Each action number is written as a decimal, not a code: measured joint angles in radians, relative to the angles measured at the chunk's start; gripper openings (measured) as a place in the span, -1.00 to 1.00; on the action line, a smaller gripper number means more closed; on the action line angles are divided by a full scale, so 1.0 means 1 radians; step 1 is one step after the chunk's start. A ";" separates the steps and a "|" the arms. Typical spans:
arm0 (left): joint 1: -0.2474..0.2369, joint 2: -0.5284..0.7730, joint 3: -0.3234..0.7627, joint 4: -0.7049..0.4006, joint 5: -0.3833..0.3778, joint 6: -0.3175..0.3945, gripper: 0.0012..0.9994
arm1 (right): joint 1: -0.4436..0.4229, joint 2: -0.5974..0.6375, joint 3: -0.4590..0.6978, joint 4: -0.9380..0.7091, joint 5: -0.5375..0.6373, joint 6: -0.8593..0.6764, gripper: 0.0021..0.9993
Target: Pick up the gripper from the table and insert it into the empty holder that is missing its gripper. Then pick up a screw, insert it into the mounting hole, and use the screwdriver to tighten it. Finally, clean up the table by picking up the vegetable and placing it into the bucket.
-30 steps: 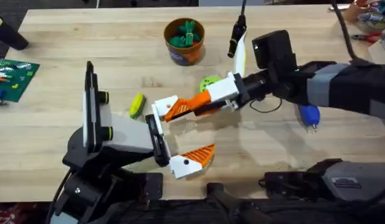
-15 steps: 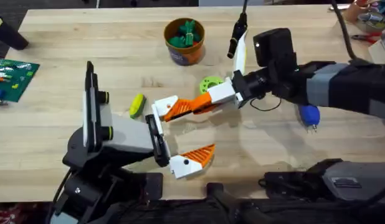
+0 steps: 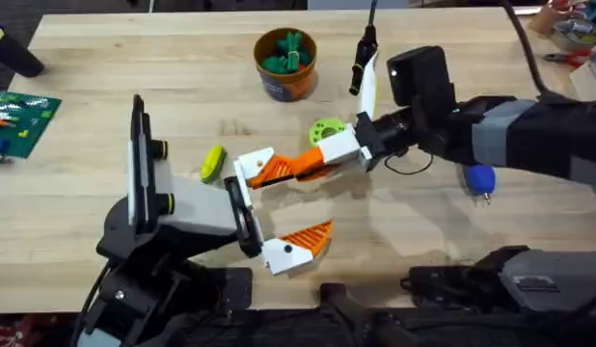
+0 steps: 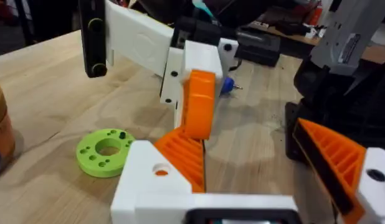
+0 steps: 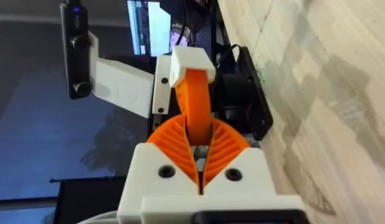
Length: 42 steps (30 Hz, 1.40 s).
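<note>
1. The first step looks to be in hand: the right arm's white-and-orange jaws are clenched on the gripper, a small orange ribbed wedge on a white block base, carried off the counter and held at the far end of the holder, the black jaw rail at the tip of the black-and-white left arm.
2. In the right wrist view the gripper stands up between the two orange ribbed pads, its white base touching or just beside the holder; I cannot tell whether it is seated.
3. The left arm's own jaws grasp nothing; one orange finger sits at the rail's near end and the far slot is the one being filled, so they count as released.
4. Still to do, as I judge it: seating the gripper, fitting a screw and tightening it. The blue pen-shaped screwdriver lies on the counter to the right, partly under the right arm. I cannot make out a screw.
5. A round lime-green disc with holes lies just beyond the right jaws.
6. The bucket, a small round orange-brown tub with a blue-purple band, stands at the far middle and already holds something green.
7. A small yellow-green vegetable lies on the counter left of the gripper, well apart from the bucket; clean-up looks unfinished.
</note>
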 joint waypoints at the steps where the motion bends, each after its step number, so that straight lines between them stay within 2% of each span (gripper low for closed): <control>1: 0.000 0.000 0.000 0.000 -0.001 -0.002 0.98 | 0.000 0.000 0.000 0.006 0.002 0.003 -0.97; 8: 0.005 0.000 0.000 0.003 -0.040 0.000 0.98 | 0.009 0.000 -0.002 0.125 0.043 0.051 -0.97; 21: 0.015 0.000 0.000 0.005 -0.096 -0.009 0.97 | 0.039 -0.001 -0.001 0.207 0.143 0.178 -0.98; 34: 0.015 0.000 0.000 0.006 -0.086 -0.015 0.97 | 0.036 -0.013 -0.007 0.212 0.167 0.225 -0.98; 42: 0.004 0.000 0.000 0.003 -0.040 -0.015 0.97 | 0.027 -0.074 -0.091 0.280 0.174 0.235 -0.98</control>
